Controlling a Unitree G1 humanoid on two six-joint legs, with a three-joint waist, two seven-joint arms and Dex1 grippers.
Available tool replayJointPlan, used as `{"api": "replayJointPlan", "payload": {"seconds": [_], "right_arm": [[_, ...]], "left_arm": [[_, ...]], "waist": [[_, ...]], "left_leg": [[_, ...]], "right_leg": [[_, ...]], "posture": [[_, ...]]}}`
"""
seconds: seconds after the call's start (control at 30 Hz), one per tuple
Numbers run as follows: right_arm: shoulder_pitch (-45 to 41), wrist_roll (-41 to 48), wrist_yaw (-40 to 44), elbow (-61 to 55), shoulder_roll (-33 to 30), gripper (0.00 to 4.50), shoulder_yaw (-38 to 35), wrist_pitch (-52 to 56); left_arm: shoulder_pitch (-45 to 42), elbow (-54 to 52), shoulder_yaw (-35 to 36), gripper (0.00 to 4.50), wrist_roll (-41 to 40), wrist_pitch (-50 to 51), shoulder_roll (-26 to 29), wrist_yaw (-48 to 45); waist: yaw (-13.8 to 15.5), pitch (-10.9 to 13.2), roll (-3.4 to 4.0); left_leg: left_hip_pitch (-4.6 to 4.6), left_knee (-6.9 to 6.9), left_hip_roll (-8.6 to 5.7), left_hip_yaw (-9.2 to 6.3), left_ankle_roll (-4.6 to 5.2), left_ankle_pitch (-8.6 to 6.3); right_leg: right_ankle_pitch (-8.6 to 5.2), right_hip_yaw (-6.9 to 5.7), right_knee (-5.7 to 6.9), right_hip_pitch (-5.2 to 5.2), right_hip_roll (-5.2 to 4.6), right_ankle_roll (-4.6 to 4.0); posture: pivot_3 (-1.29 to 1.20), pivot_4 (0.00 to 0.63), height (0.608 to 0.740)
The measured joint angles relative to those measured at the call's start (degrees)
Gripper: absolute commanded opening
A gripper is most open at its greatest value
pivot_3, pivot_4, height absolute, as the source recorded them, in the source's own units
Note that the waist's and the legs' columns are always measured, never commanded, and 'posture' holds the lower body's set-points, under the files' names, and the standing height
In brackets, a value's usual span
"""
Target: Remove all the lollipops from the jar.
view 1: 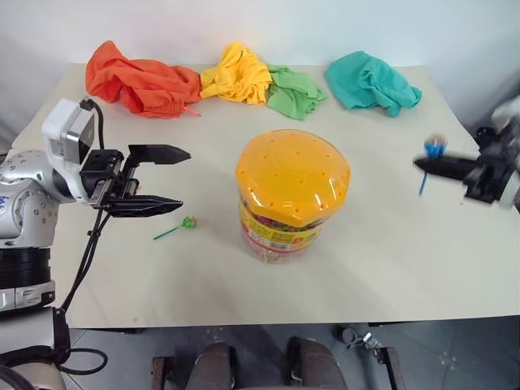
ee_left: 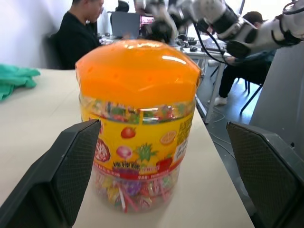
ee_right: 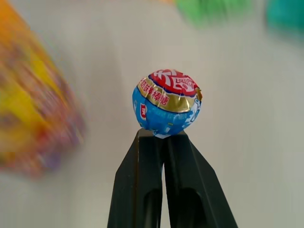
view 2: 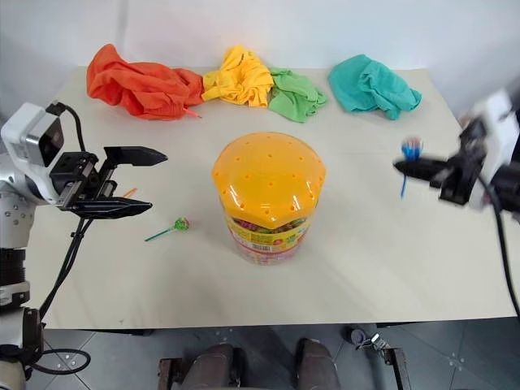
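The jar (view 1: 291,195), a clear tub with a domed orange lid and a yellow-red label, stands mid-table with its lid on. Wrapped candies show through its clear wall (ee_left: 135,192). My right gripper (view 1: 424,165) is to the right of the jar, above the table, shut on the stick of a blue-wrapped lollipop (ee_right: 166,102), whose blue stick hangs below. A second lollipop (view 1: 188,222), green-headed on a green stick, lies on the table left of the jar. My left gripper (view 1: 184,179) stands open, level, pointing at the jar from the left, its fingers (ee_left: 71,175) apart from the jar.
Four crumpled cloths lie along the table's far edge: orange (view 1: 142,81), yellow (view 1: 238,75), green (view 1: 294,91) and teal (view 1: 372,81). In the left wrist view, people (ee_left: 78,35) sit at desks beyond the table.
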Motion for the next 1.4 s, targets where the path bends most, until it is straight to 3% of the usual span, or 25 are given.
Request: {"api": "replayJointPlan", "payload": {"seconds": [0.4,0.5,0.87,1.0,1.17,1.4], "right_arm": [[3.1,-6.8,-11.4,2.3,12.2,0.01,4.7,5.2],[2.7,-8.4,-12.0,2.5,13.7,0.74,5.4,4.9],[4.1,-10.8,-10.6,1.0,16.2,4.43,3.5,3.5],[6.9,-11.1,-5.1,-1.7,14.2,4.47,1.1,-1.5],[7.9,-11.3,11.1,-7.8,9.9,4.47,-4.5,-17.4],[12.2,-21.9,29.4,-3.5,5.9,4.47,5.2,-37.6]], "left_arm": [[5.3,-0.1,-0.4,4.50,1.7,-2.6,2.7,0.0],[5.9,-0.4,-0.4,4.50,1.7,-2.4,2.9,0.0],[8.6,-2.2,0.3,4.50,2.5,-0.1,5.0,1.1],[8.3,-1.4,-0.3,4.50,4.9,1.7,5.7,3.6],[6.4,0.3,-1.5,4.50,7.5,5.8,6.5,10.1],[10.1,1.9,4.0,4.50,6.1,4.7,5.5,10.8]], "waist": [[-0.8,0.0,0.06],[-0.8,0.0,0.06],[-0.9,0.0,0.07],[-0.8,0.0,0.10],[-0.8,0.1,0.16],[-1.1,0.1,0.18]], "left_leg": [[0.00,-0.01,0.01,-0.02,-0.02,0.01],[0.00,-0.01,0.01,-0.02,-0.02,0.01],[0.01,-0.03,0.01,-0.03,-0.02,0.01],[0.01,-0.04,-0.02,-0.01,-0.01,0.01],[0.02,-0.07,0.00,-0.03,-0.02,0.00],[0.07,-0.07,0.00,0.07,-0.01,0.00]], "right_leg": [[0.00,0.00,0.02,0.00,0.01,0.00],[0.00,0.00,0.02,0.00,0.01,0.00],[0.00,0.00,0.01,0.00,0.01,0.00],[0.00,0.02,0.00,-0.01,0.01,0.00],[0.01,0.01,-0.02,0.00,0.02,0.01],[0.00,0.07,-0.02,0.00,0.02,0.01]], "posture": [[0.00,0.150,0.740],[0.00,0.150,0.740],[0.00,0.150,0.740],[0.00,0.150,0.740],[0.00,0.150,0.740],[0.00,0.150,0.740]]}}
